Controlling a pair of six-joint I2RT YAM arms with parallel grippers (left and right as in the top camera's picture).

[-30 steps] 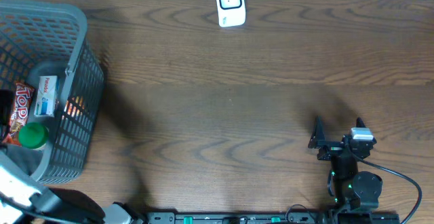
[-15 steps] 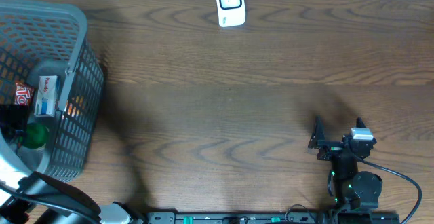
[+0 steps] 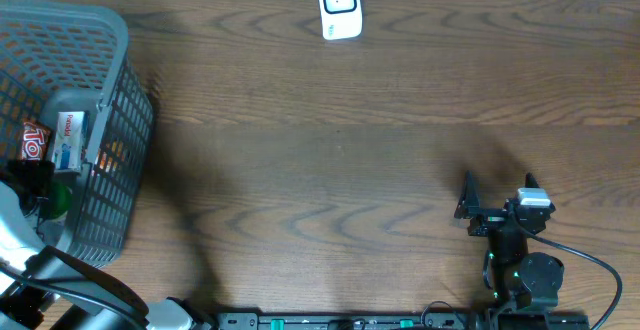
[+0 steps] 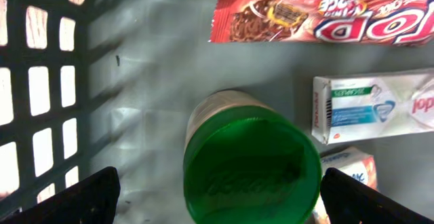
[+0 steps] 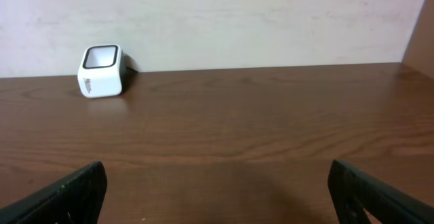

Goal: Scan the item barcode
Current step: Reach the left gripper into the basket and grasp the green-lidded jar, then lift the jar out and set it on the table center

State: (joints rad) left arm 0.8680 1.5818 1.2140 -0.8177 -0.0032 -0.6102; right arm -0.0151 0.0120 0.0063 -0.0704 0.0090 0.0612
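One green-lidded jar [image 4: 251, 159] is sitting below the wide-apart left tool [image 4: 222, 197], two boxes [image 4: 373, 108] [image 4: 349, 173] lying at three o'clock, the right tool [image 5: 217, 190] gaping too.

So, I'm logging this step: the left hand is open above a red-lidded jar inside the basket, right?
No, the lid is green, not red; the left wrist view shows it. Otherwise yes: the left hand is open above that jar inside the basket.
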